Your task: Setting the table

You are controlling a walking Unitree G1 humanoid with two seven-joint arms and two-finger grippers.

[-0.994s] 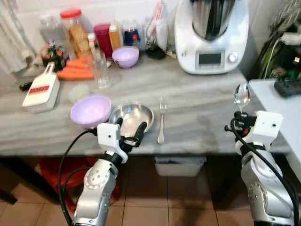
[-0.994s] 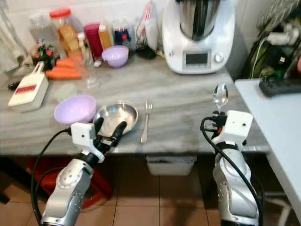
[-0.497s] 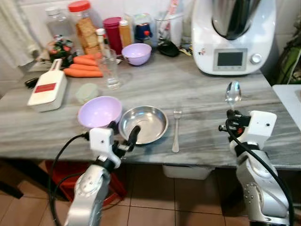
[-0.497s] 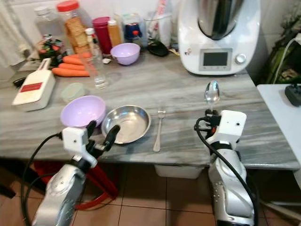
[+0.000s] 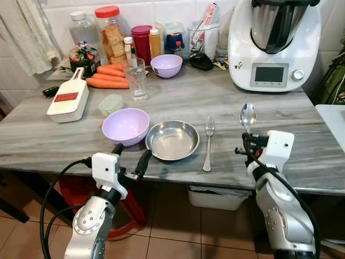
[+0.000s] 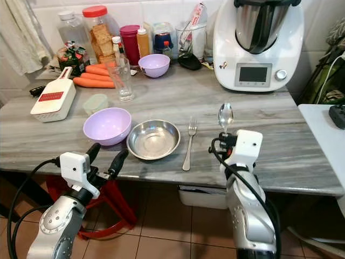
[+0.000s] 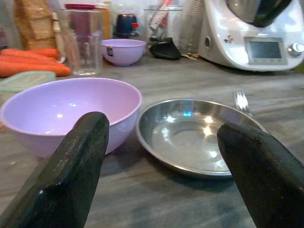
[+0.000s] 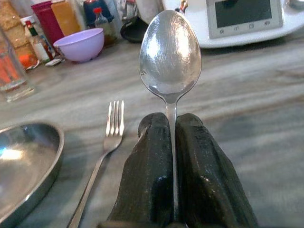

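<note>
Steel, light and slippery, the shiny metal spoon (image 5: 248,116) stands upright, its handle clamped in the right claw (image 5: 248,144) at 3 o'clock of the steel fork (image 5: 208,143). Left claw (image 5: 130,157) gapes empty before the grey marbled worktop (image 5: 302,156).

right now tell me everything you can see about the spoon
The spoon is shiny silver metal with an oval bowl that reflects light. It stands upright, bowl on top, its thin handle clamped between the two black fingers of the right hand, which are shut on it. It is held above the grey marble table, to the right of the fork, touching nothing but the fingers.
</note>
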